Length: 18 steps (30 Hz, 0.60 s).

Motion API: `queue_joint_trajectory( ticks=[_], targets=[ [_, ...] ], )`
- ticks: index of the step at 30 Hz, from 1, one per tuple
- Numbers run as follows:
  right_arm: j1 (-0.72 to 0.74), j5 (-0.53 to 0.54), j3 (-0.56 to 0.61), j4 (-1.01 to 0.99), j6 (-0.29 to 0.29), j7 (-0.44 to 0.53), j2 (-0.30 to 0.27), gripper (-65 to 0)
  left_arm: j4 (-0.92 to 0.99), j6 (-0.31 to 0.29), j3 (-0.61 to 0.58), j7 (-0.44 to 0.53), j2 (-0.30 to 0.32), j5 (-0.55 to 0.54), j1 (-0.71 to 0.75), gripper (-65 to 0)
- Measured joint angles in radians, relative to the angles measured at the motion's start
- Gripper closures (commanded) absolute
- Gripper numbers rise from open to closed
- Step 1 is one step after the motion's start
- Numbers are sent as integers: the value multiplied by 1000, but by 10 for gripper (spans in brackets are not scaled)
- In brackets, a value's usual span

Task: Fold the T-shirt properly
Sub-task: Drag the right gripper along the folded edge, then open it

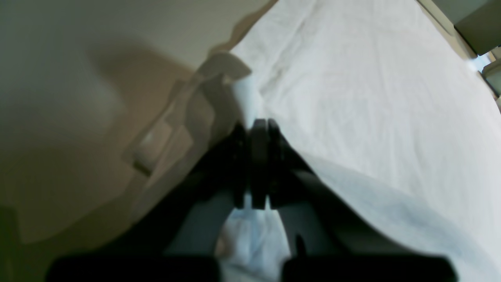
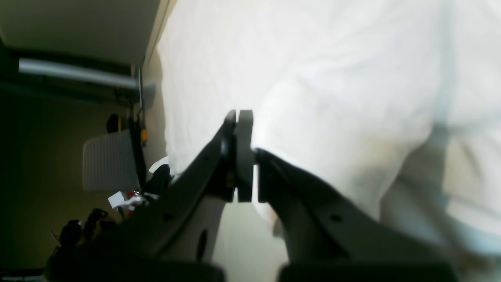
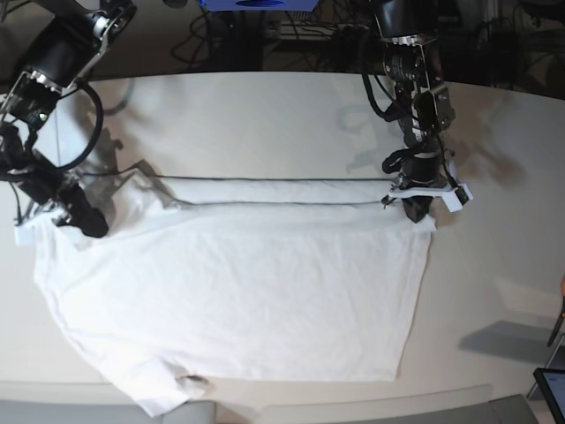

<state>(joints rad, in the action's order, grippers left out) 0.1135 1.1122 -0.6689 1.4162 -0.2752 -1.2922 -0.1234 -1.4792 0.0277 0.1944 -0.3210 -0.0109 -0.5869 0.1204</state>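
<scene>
The white T-shirt (image 3: 247, 291) lies spread over the front half of the off-white table (image 3: 265, 124), and its far edge runs mostly straight between my two grippers but is slack and bunched up beside my right one. My left gripper (image 3: 417, 210) is shut on the shirt's far right corner. In the left wrist view its jaws (image 1: 258, 125) pinch the fabric (image 1: 372, 98). My right gripper (image 3: 84, 221) is shut on the far left corner. In the right wrist view its jaws (image 2: 238, 115) clamp the cloth (image 2: 313, 78), which drapes off to the right.
Cables and a blue object (image 3: 256, 4) sit beyond the table's far edge. The shirt's lower left part (image 3: 168, 397) reaches the table's front edge. A dark object (image 3: 552, 389) stands off the table at the lower right. Clutter (image 2: 125, 199) shows beyond the table's edge.
</scene>
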Motion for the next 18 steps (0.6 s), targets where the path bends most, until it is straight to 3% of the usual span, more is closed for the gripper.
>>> queue_joint_trajectory(
  ticks=[9,18],
  targets=[
    [72,-4,101,-76,0,58,-27,-3,0,0,0,1,0,0,7,0],
    [156,-1,254,-201,1,193,-85,-3,0,0,0,0,2,4,7,0]
  ],
)
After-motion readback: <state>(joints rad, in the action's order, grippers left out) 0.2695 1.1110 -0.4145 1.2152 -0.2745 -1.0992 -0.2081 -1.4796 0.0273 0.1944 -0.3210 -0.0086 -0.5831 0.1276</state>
